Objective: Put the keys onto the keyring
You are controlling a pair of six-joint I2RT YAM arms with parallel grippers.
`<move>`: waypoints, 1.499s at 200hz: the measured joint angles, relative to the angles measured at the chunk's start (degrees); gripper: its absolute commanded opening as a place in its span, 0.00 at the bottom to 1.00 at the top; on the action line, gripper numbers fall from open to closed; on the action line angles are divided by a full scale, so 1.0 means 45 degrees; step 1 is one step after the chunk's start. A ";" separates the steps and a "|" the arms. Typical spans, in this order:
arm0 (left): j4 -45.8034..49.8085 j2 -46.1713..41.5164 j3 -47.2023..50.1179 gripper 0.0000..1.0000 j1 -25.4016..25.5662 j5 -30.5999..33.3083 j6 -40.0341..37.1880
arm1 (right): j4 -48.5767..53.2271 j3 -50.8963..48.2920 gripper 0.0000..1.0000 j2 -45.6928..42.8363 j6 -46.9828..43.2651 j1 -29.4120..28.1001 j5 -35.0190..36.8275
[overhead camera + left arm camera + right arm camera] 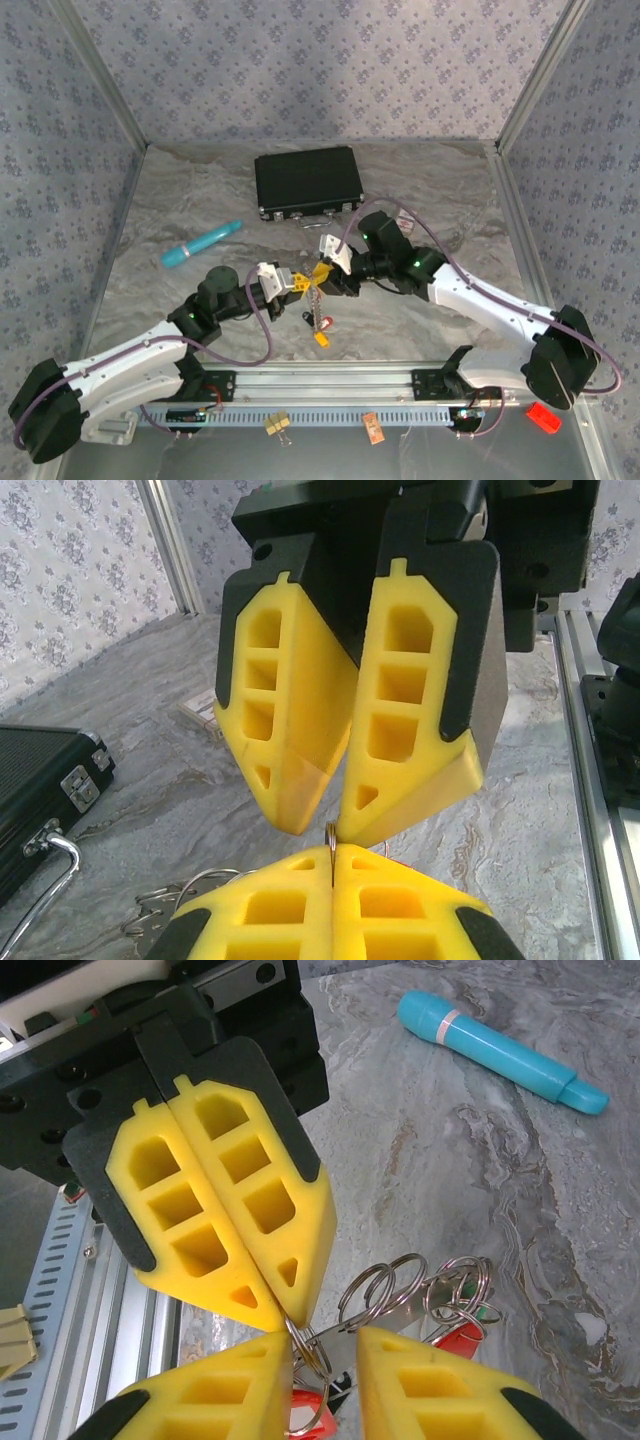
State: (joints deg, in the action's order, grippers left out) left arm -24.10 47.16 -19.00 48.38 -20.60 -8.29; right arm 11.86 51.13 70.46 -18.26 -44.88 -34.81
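Keys (323,326) dangle in mid-air at centre of the overhead view, red and yellow heads strung on a thin chain above the table (450,200). Just above them the left gripper (299,283) and right gripper (321,270) meet nose to nose. The black case (307,183) and teal pen (200,243) lie well apart behind.

Over to the left wrist: the left gripper (330,858) is pressed fully together, and a thin wire of the keyring (329,836) is nipped at its very tips. Facing it, the right gripper (326,830) has its tips a sliver apart, straddling that same wire.

Right wrist now: the right gripper (322,1345) stands partly open with nothing clamped, and the keyring (312,1352) loop sits in the gap. Split rings (380,1285) and a red key head hang just beside it.

My read is that this is the threading step, with the left arm acting as the vice. Next, the right needs to close precisely on a key's ring and work it onto the held wire. Alignment is everything here, and a slight miss would knock the bunch swinging.
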 measured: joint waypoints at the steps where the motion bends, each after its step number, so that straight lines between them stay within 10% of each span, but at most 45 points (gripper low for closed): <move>1: 0.0000 0.0000 0.0005 0.00 0.0000 0.0000 0.0005 | 0.0000 0.0000 0.27 0.0000 0.0000 0.0000 0.0000; 167: 0.0029 -0.0121 0.0005 0.00 0.0000 -0.0189 0.0058 | -0.0714 -0.0787 0.22 -0.0015 -0.0374 0.0170 -0.1039; 225: 0.0083 -0.0209 0.0005 0.00 0.0005 -0.0180 0.0097 | -0.0894 -0.0782 0.00 -0.0015 -0.0257 0.0170 -0.1141; 254: 0.0563 -0.0243 -0.0053 0.31 0.0005 -0.0058 0.0029 | 0.0126 -0.0364 0.00 0.0015 -0.0719 0.0015 -0.0709; 300: 0.2739 0.0257 -0.1355 0.21 0.0005 0.0248 -0.0656 | 0.3240 0.1885 0.00 0.0665 -0.2492 -0.0641 0.1030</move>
State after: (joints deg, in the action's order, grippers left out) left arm -11.77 48.31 -25.10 48.40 -19.49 -11.25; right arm 26.44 59.61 73.45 -29.47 -47.77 -30.17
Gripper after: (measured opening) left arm 0.251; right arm 0.052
